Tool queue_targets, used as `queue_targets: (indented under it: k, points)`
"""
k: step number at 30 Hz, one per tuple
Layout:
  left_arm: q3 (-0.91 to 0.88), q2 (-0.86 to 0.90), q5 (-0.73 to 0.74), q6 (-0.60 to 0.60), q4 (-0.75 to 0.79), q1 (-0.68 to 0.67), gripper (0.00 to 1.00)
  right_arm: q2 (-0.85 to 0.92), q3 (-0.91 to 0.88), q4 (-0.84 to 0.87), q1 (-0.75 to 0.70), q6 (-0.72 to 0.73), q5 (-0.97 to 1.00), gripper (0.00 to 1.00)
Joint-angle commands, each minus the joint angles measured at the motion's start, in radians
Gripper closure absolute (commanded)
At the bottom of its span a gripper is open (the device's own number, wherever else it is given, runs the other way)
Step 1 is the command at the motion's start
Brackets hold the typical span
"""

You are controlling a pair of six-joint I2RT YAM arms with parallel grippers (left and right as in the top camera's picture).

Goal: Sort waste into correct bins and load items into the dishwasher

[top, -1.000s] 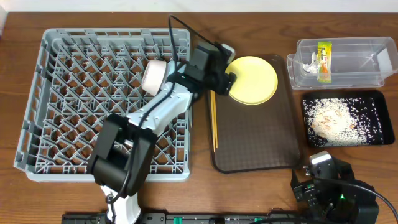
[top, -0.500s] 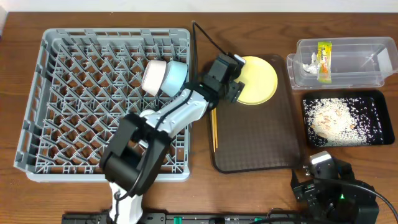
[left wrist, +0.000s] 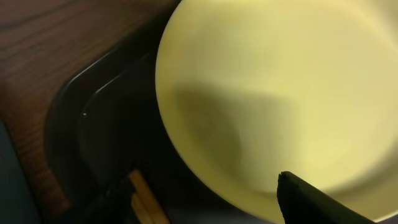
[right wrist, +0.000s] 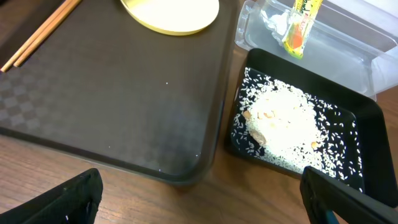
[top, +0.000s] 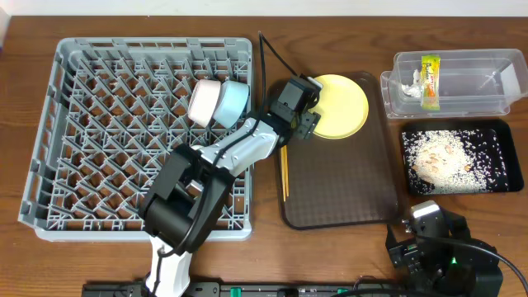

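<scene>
Lowered left tool (top: 304, 120) at plate (top: 342, 103) rim, blue bowl (top: 233, 101) left racked; grip state unreadable. Probably plate next. Idle right tool (right wrist: 200, 180) spread wide.

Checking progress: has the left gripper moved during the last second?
Yes. The left gripper moved down at the rim of the yellow plate.

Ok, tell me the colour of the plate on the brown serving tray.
The plate is plain pale yellow with no pattern; the overhead view shows it best.
</scene>
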Motion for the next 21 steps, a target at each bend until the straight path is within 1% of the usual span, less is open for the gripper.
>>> queue_targets:
  k: [1,6,17,21]
  points:
    - [0.021,0.039,-0.019,-0.026,0.002,0.0,0.24,-0.001,-0.001,-0.003,-0.007,-0.007,-0.008,0.01]
    - [0.022,0.045,0.027,-0.028,0.005,0.0,0.24,-0.001,-0.001,-0.003,-0.007,-0.007,-0.008,0.01]
    - [0.021,0.07,0.026,-0.028,-0.003,0.0,0.24,-0.001,-0.001,-0.003,-0.007,-0.007,-0.008,0.01]
    - [0.021,0.08,0.026,-0.027,-0.03,0.0,0.25,-0.001,-0.001,-0.003,-0.007,-0.007,-0.008,0.01]
